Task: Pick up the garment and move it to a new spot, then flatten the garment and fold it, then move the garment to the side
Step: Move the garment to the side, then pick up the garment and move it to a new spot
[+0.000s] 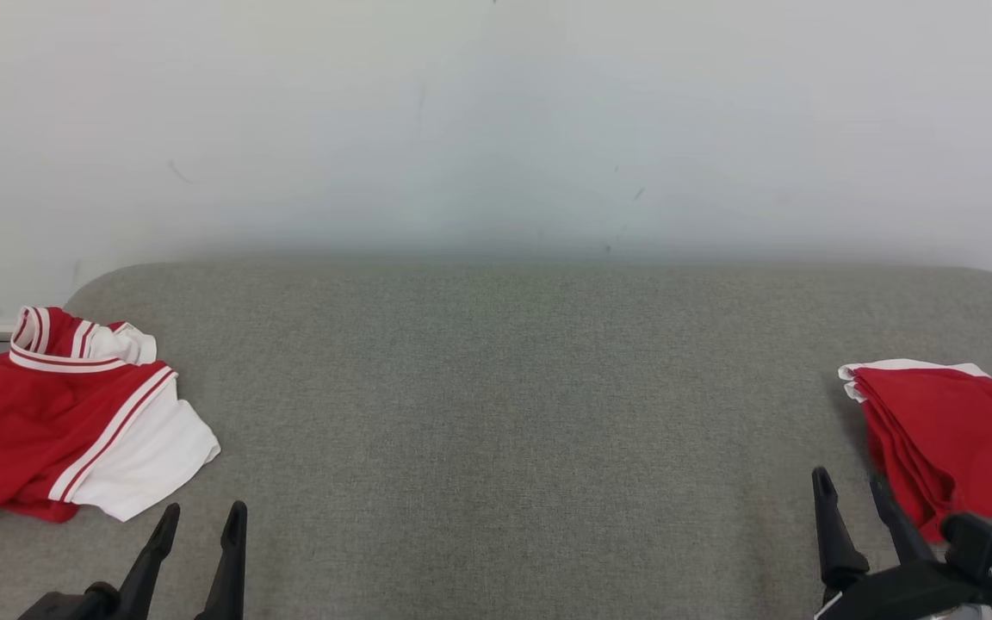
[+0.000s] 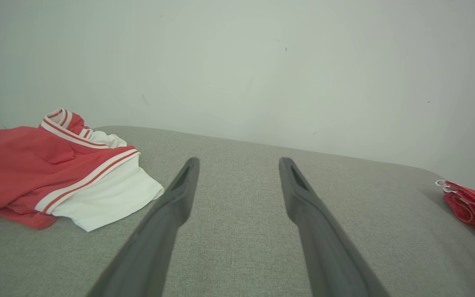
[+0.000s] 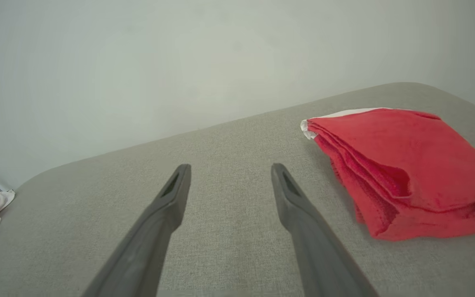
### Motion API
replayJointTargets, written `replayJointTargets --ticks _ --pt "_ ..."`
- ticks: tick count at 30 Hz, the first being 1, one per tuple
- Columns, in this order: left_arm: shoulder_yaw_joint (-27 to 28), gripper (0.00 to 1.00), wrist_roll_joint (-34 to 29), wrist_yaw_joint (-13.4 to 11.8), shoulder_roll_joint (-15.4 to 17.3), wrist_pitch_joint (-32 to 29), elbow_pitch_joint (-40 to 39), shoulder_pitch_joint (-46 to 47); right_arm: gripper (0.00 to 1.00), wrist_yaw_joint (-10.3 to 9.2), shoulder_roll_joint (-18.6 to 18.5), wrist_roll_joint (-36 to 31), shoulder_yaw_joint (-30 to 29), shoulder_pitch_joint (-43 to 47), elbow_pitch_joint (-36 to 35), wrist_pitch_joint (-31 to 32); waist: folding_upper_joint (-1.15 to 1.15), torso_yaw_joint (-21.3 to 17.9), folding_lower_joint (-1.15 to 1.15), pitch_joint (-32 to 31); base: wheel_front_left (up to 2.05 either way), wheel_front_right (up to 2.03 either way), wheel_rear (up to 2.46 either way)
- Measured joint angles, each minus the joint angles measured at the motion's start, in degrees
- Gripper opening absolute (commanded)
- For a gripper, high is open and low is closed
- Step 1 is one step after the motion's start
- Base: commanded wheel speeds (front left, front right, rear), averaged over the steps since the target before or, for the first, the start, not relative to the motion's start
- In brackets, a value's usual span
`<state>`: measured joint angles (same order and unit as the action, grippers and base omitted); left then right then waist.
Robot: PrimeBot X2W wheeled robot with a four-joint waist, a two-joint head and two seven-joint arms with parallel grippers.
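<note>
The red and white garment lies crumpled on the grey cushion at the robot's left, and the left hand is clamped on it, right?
Not quite. The garment lies crumpled on the grey cushion at the robot's left, but the left hand is open and apart from it, holding nothing; the left wrist view shows this.

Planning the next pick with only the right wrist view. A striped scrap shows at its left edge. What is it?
Observer: A crumpled red-and-white garment, heaped at the left end of the grey cushion.
Operator: Is the left gripper on it?
Observer: No. The left gripper hangs open just right of it, with nothing between its fingers.
Operator: Which part is closest to grab?
Observer: A white panel lies spread nearest those fingers.
</note>
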<state>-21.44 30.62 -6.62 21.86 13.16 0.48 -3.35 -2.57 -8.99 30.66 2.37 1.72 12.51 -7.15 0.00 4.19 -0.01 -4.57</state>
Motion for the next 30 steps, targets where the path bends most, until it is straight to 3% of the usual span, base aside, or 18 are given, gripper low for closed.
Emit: replayJointTargets --ticks 21,30 --pt "1.3 1.00 -2.1 -0.5 -1.3 0.1 1.3 -1.0 1.00 -0.04 0.0 -0.1 0.1 1.3 -1.8 -1.0 0.00 -0.4 0.01 0.3 0.00 0.00 0.00" --pt "0.7 1.00 -3.9 -0.5 -2.1 -0.3 1.4 -0.7 1.00 -0.69 0.0 -0.1 -0.5 2.6 -2.6 -1.4 0.00 2.0 0.01 0.5 0.00 0.00 0.00"
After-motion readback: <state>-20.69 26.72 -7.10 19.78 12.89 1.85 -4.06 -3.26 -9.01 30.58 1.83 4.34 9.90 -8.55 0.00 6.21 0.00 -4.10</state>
